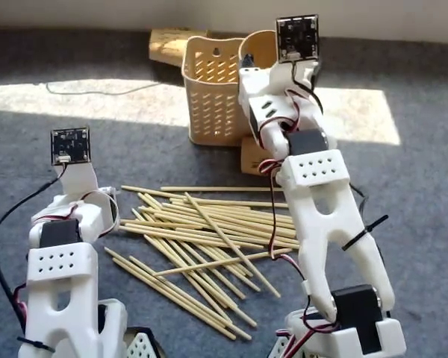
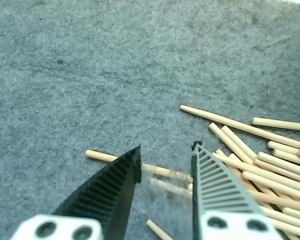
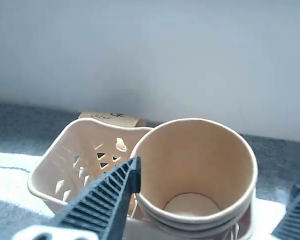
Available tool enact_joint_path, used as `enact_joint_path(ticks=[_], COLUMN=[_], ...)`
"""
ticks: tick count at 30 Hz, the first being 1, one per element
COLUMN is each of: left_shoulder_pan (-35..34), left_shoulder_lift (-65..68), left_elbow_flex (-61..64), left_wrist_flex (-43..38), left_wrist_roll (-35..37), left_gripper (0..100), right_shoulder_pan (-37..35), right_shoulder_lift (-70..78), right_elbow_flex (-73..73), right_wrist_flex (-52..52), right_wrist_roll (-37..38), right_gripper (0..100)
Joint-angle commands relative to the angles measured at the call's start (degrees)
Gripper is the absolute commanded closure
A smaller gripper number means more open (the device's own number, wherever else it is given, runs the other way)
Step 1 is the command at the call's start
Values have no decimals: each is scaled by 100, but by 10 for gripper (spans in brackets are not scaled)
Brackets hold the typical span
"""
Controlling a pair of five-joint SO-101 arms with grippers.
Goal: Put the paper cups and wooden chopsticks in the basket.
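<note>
High view: basket (image 1: 213,93) is cream plastic with perforated walls and stands upright on grey carpet (image 1: 97,149). The paper cup (image 1: 260,43) is tan with a plain inside. It sits at the basket corner next to the right arm, with its rim above the basket rim. Can't tell if it rests inside the basket or hangs over it.

Right wrist view shows a doubled rim on the cup, so it looks like two nested. The right gripper (image 3: 220,175) is released and spread wide. One tip is at the cup wall and the other stands off with a visible gap.

A second cup (image 1: 168,45) lies on its side behind the basket, by the wall.

The wooden chopsticks (image 1: 209,231) are pale and bare, in a loose crossed pile on the carpet in front of the basket.

The left gripper (image 2: 165,152) is part-open with nothing in it. It hovers at the left edge of the pile, with one stick on the carpet under the gap.
</note>
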State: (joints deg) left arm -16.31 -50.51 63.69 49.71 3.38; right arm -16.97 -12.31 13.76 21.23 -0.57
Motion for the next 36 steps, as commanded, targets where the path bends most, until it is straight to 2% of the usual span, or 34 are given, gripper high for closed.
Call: enact_joint_path(ticks=[1,8,18,22,26,31,36], left_shoulder_pan=[-84,-84,-84,-84,-84,-84,-57], left_shoulder_lift=[-127,-127,-127,-127,-110,-92,-127], left_elbow_flex=[-22,-22,-22,-22,-22,-22,75], left_wrist_flex=[-97,-97,-97,-105,-105,-105,-114], left_wrist_roll=[-53,-53,-53,-53,-53,-53,-53], left_gripper=[835,835,835,835,835,835,835], right_shoulder_pan=[-13,-13,207,470,664,884,769], right_shoulder_lift=[-778,-1710,-1798,-1710,-1332,-488,233], right_elbow_flex=[-479,-479,-462,40,593,866,866], right_wrist_flex=[673,2571,5367,5473,4919,4356,4101], right_wrist_roll=[-18,0,18,273,756,818,826], right_gripper=[580,580,580,580,580,580,580])
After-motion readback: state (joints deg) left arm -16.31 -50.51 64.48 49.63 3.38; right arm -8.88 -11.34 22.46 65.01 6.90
